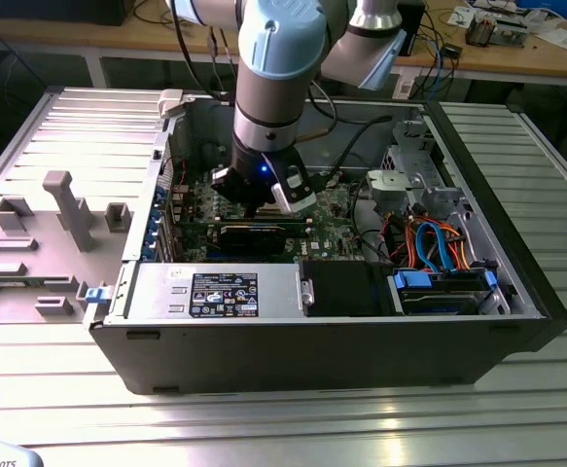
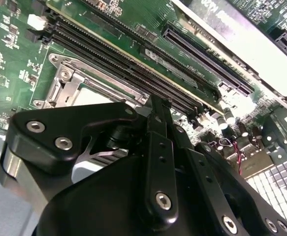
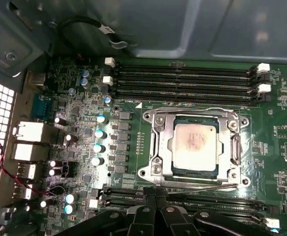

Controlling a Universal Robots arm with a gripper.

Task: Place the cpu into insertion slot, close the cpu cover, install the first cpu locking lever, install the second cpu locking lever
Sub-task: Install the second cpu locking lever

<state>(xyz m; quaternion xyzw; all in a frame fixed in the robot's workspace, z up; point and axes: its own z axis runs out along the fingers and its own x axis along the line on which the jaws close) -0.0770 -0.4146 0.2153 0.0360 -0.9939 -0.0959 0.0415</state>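
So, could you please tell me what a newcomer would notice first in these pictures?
Probably the pale blue robot arm reaching down into the open computer case on the ribbed metal table. Next, the cpu sitting in the insertion slot with the silvery cpu cover closed around it, beside the long black memory slots.

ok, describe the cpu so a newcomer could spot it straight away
Find the open dark computer case and the green motherboard inside it. Beside the long black memory slots sits a silvery metal frame, the cpu cover. The cpu is the flat, dull silver-grey square in its window, the only plain metal face there.
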